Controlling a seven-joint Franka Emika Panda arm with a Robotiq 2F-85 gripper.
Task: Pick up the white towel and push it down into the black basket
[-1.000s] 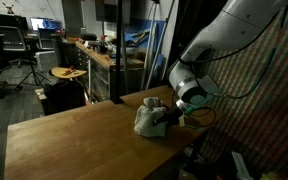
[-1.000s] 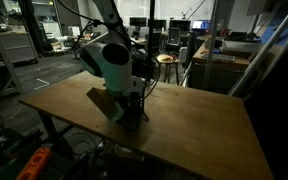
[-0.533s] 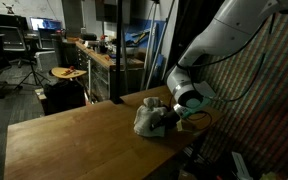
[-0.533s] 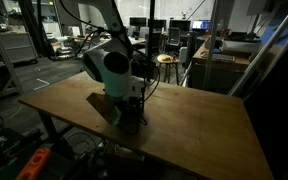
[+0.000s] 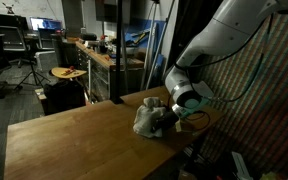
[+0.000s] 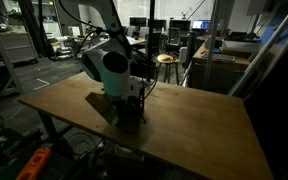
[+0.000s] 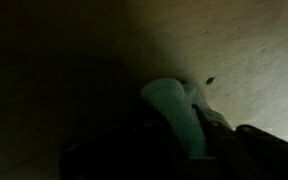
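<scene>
Towel (image 5: 147, 118), white and bunched, lies at the right end of the desk (image 5: 64, 140), near its edge, with bare wood open toward the lower left. Claw (image 5: 171, 119) is right against it, its jaws too dark to judge open or closed. Only the wrist view shows the cloth's pale folds close up.

Dim robotics lab or workshop, long cluttered workbench (image 5: 102, 55) along the back, rolling office chairs (image 5: 12, 45), round wooden stool (image 5: 67, 73), computer monitors (image 6: 139, 22) behind, wooden desk (image 5: 74, 135) in front.
</scene>
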